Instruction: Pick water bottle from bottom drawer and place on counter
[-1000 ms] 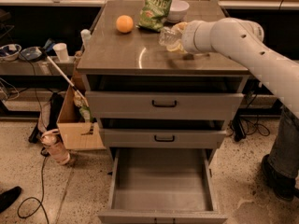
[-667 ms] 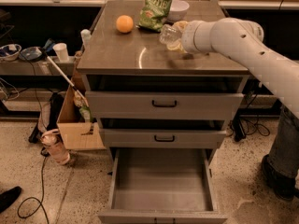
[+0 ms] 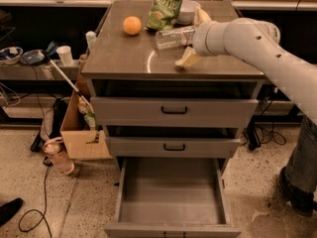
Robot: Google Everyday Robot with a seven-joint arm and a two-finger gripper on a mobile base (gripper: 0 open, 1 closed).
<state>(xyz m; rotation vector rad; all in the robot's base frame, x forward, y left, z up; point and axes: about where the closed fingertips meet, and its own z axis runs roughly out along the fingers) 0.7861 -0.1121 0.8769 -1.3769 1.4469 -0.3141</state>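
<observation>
The water bottle, small and clear, lies on its side on the steel counter, near the middle. My gripper is at the bottle's right end, open, with one pale finger in front of it and the other behind it. The white arm comes in from the right. The bottom drawer is pulled fully out below, and its grey tray holds nothing that I can see.
An orange, a green chip bag and a white bowl sit at the counter's back. The two upper drawers are partly open. A cardboard box and a pinkish bottle stand left of the cabinet. A person's leg is at right.
The gripper's fingers have spread apart, and the bottle, held upright-ish before, now lies stretched out to the left on the counter.
</observation>
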